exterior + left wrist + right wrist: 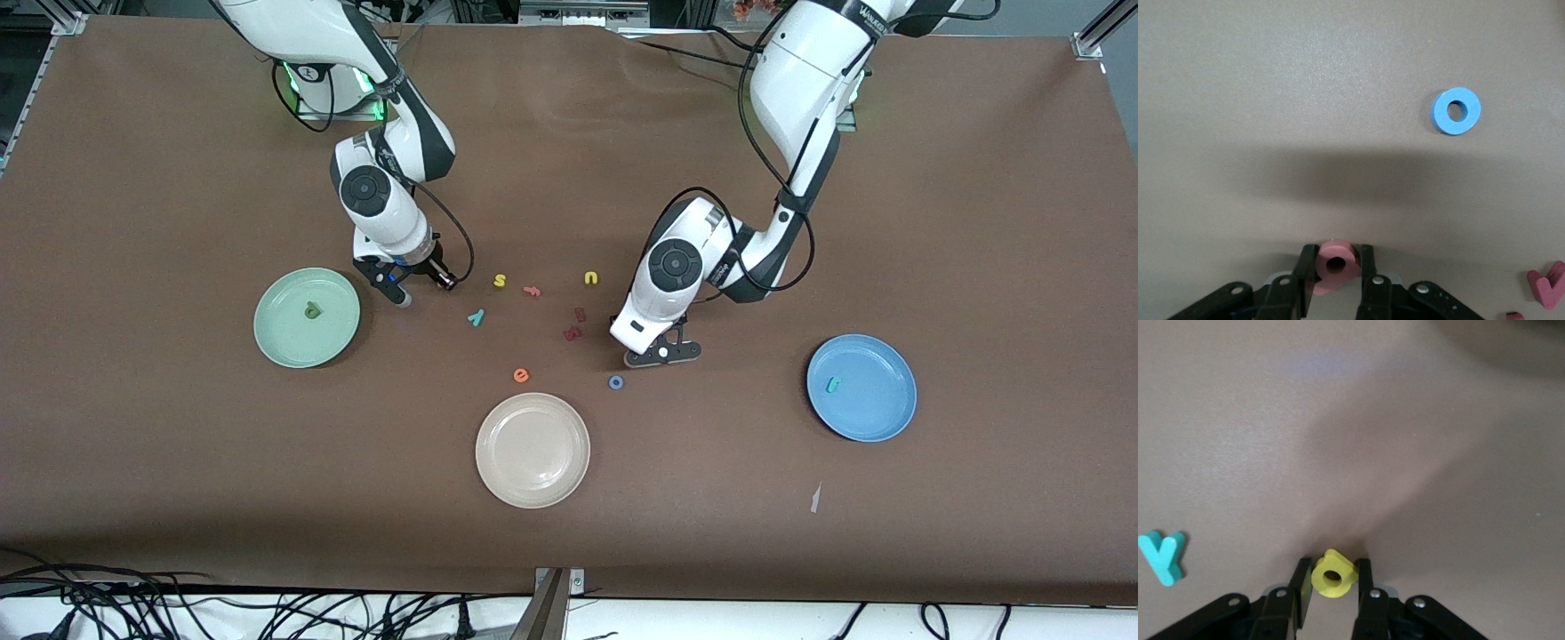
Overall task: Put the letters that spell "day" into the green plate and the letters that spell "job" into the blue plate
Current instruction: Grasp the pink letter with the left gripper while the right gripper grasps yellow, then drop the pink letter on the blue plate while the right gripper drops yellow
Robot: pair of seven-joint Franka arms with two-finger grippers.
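Left tool: fingers pinching pink-red b, low over surface, frame centre, just above blue o.
Right tool: fingers pinching yellow a, beside green plate, left of centre.
Green plate holds dark green d. Blue plate, lower right, holds teal j. Teal y loose, centre.
Handling: foam letters likely light, soft, squashy; grip across flat sides, gentle squeeze.
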